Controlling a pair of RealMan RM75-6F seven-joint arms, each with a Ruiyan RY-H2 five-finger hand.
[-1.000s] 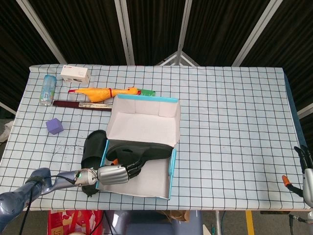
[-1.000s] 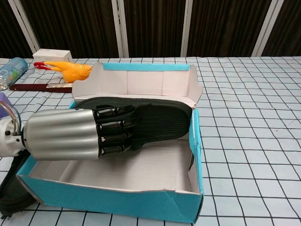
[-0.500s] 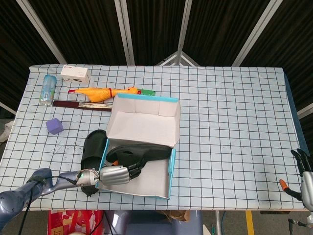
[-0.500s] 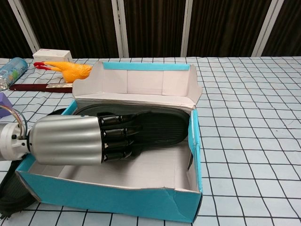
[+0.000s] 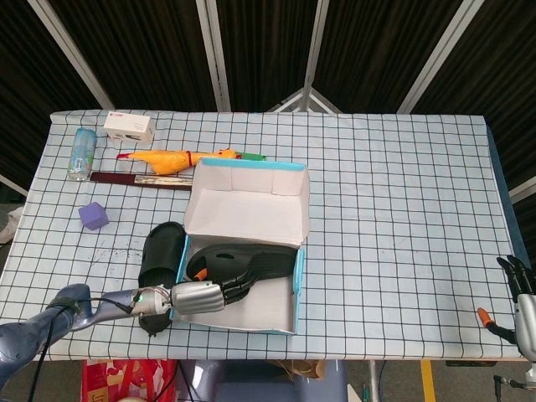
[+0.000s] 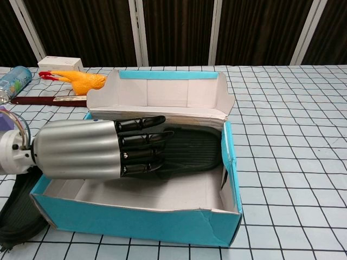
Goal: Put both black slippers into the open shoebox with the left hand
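While 1 slipper [image 5: 251, 261] lies inside, the shoebox [image 5: 295, 289] sits open.

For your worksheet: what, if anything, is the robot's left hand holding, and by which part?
The left hand lies over the black slipper inside the shoebox; whether it grips it cannot be told.

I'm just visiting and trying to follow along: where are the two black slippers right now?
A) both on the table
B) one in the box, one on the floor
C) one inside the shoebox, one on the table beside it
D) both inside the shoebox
C: one black slipper lies in the open shoebox under the left hand, while the other slipper sits on the table at the box's left.
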